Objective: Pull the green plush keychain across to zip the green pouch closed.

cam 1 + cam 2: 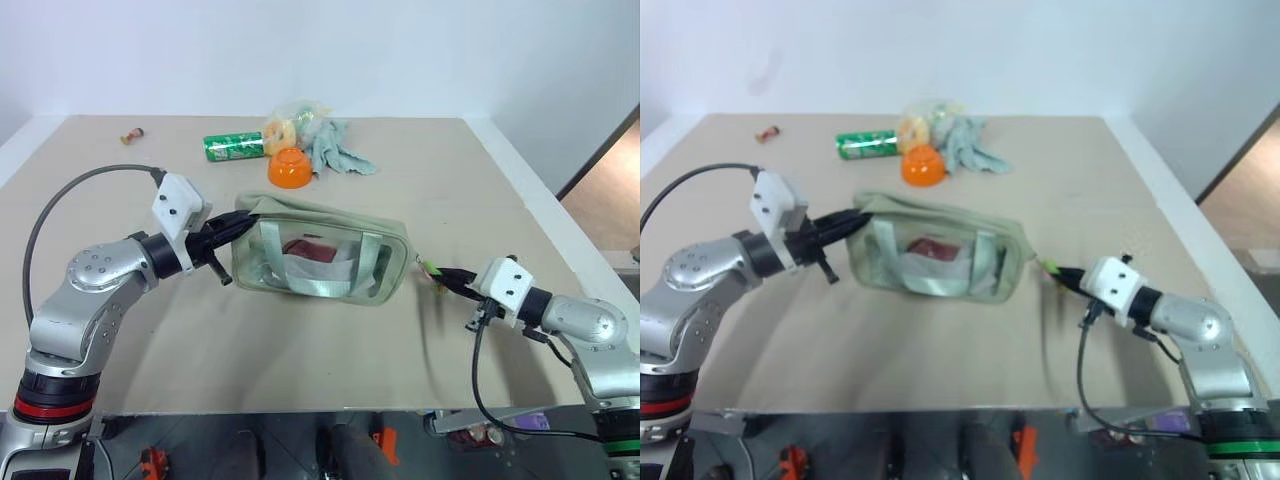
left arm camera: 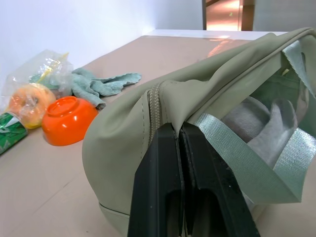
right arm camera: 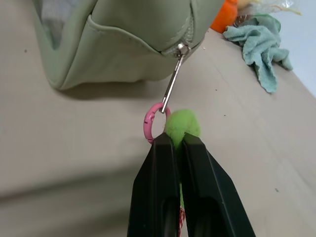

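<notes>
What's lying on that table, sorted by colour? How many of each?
Green: 4 – green pouch, green plush keychain, drink can, cloth
Orange: 1 – bowl
Clear: 1 – plastic bag of yellowish things
Brown: 1 – small item at the far left edge
Total: 7

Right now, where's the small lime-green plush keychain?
The small lime-green plush keychain is pinched in the right claw, just off the sage-green fabric pouch's right end, hanging from its zipper pull by a pink ring.
</notes>
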Robot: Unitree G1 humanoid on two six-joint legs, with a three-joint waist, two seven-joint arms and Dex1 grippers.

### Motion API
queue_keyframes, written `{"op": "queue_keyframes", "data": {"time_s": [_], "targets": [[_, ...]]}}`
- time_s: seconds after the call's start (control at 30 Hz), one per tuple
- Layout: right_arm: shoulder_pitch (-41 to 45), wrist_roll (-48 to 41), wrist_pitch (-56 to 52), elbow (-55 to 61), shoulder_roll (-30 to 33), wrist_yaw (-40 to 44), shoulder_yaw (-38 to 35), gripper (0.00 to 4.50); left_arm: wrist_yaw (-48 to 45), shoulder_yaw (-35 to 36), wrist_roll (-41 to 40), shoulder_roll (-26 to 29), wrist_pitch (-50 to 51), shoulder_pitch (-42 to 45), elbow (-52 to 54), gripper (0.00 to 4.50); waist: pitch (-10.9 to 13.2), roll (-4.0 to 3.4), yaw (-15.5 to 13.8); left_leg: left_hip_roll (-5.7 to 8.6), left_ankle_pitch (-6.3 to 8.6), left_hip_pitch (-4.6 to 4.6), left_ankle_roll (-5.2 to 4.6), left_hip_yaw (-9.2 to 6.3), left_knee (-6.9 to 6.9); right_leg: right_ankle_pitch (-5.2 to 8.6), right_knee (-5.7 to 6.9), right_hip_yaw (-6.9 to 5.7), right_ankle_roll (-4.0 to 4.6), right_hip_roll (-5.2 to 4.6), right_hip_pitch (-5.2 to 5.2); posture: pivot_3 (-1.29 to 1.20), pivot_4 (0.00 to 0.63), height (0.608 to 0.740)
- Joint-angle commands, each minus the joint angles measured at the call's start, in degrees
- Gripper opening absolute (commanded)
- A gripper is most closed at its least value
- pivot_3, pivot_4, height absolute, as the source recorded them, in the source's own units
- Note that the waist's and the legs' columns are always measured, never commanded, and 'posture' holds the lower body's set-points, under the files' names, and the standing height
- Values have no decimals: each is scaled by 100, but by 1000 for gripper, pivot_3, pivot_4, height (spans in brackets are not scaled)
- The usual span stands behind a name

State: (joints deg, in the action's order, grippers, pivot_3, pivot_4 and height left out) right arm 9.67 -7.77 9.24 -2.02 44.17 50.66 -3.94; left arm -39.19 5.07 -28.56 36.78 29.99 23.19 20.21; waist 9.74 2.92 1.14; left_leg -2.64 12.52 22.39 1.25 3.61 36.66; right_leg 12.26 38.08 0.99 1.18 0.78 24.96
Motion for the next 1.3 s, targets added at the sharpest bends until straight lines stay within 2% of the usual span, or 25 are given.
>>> {"op": "queue_keyframes", "data": {"time_s": [0.03, 0.37, 0.57, 0.6, 0.63, 0.7, 0.73, 0.83, 0.97, 1.03, 1.1, 1.23, 1.3], "targets": [[126, 164, -128, 124, -119, -113, 201, 20, 79, 85, 44, -29, -36, 92, 59, 0, 0, -1, 0, 0, -1, -1, 1, -1, 0, 0, 2, 1, 0, 0, 1, 0, 150, 740], [1166, 308, -354, 40, -726, -369, 618, 20, 81, 28, 76, -97, -63, 197, -2, 0, 0, -1, 4, 1, -1, 2, 2, 1, 0, -2, 2, 5, 0, 4, 3, 0, 150, 740], [1298, 146, -575, -16, -786, -322, 505, 20, 91, 146, -21, -77, 28, 182, 0, 0, 0, -1, 4, 2, -1, 6, 2, 1, -1, -2, 1, 7, 0, 0, 6, 0, 150, 740], [1310, 81, -651, -2, -775, -304, 457, 679, 77, 216, -138, -87, 107, 162, 3, 0, 0, -1, 5, 1, -1, 5, 2, 1, -1, -2, 1, 8, 0, -2, 7, 0, 150, 740], [1315, -16, -755, 20, -768, -272, 406, 1002, 63, 273, -211, -90, 140, 149, 1, 0, 0, -1, 6, 1, -1, 5, 2, 1, -1, -2, 1, 8, 0, -2, 7, 0, 150, 740], [1287, -278, -1021, 150, -692, -136, 286, 1556, 17, 343, -289, -51, 163, 141, -3, 603, 0, -1, 6, 0, -1, 4, 2, 0, 0, -3, 2, 7, 0, 0, 6, 0, 150, 740], [1271, -396, -1137, 212, -657, -65, 242, 2007, -5, 358, -300, -28, 165, 143, -5, 899, 1, -1, 5, -1, -1, 4, 2, 0, -1, -3, 2, 6, 0, 1, 6, 0, 150, 740], [1206, -676, -1420, 411, -521, 9, 8, 2985, -60, 453, -348, 32, 166, 215, -54, 1859, 1, -2, 5, -1, -1, 5, 2, 0, -2, -2, 2, 6, 1, 3, 8, 0, 150, 740], [1104, -1339, -2164, 644, -200, 202, -509, 4384, 80, 921, -743, 74, 325, 333, -120, 3237, 1, -2, 5, -2, -1, 6, 2, 0, -2, -2, 2, 6, 2, 2, 9, 0, 150, 740], [1024, -1700, -2623, 659, 22, 259, -902, 4500, 129, 1255, -827, 173, 356, 240, -210, 3939, 1, -2, 5, -2, -1, 7, 2, 0, -2, -2, 1, 6, 1, 1, 9, 0, 150, 740], [847, -1914, -2920, 662, 240, 387, -1170, 4500, 227, 1522, -866, 215, 359, 145, -215, 4276, 2, -2, 4, 0, -1, 4, 2, 0, -2, -2, 1, 7, 1, 2, 7, 0, 150, 740], [212, -2090, -3108, 918, 500, 661, -1409, 4500, 461, 1761, -583, 296, 275, -374, -115, 4276, 1, -2, 5, -2, 0, 3, 1, 0, -5, 1, 0, 5, 3, 0, 6, 0, 150, 740], [-305, -2040, -2909, 1179, 421, 691, -1489, 4500, 529, 1785, -246, 255, 39, -1069, 69, 4276, 1, -2, 18, -4, 1, -1, 1, -2, -11, 3, 0, 9, 4, 0, 8, 0, 150, 740]]}}
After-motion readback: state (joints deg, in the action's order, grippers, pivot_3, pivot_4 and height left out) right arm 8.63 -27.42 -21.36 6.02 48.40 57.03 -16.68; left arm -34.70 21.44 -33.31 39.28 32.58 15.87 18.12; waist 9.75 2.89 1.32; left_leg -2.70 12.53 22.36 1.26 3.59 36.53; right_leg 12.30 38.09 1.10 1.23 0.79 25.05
